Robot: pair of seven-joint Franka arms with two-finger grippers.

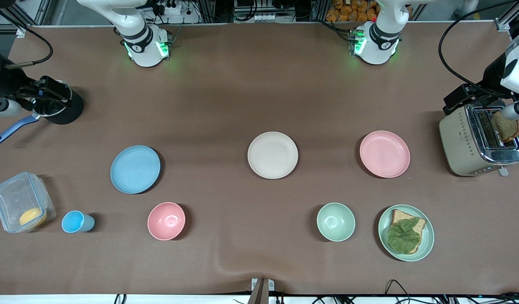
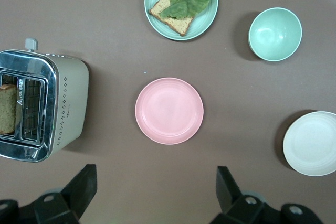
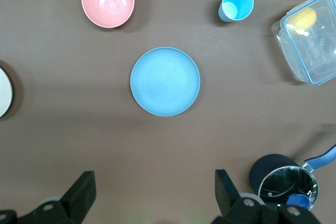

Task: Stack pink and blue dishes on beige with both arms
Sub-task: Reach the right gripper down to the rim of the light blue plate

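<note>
The left claw [image 2: 155, 195] hangs released above the pink plate [image 1: 385, 153], which lies near the table's left-arm end beside the toaster [image 1: 479, 141]. The right claw [image 3: 154, 196] hangs released above the blue plate [image 1: 135, 169], toward the right-arm end. The beige plate [image 1: 272, 155] lies bare between them, mid-table.
</note>
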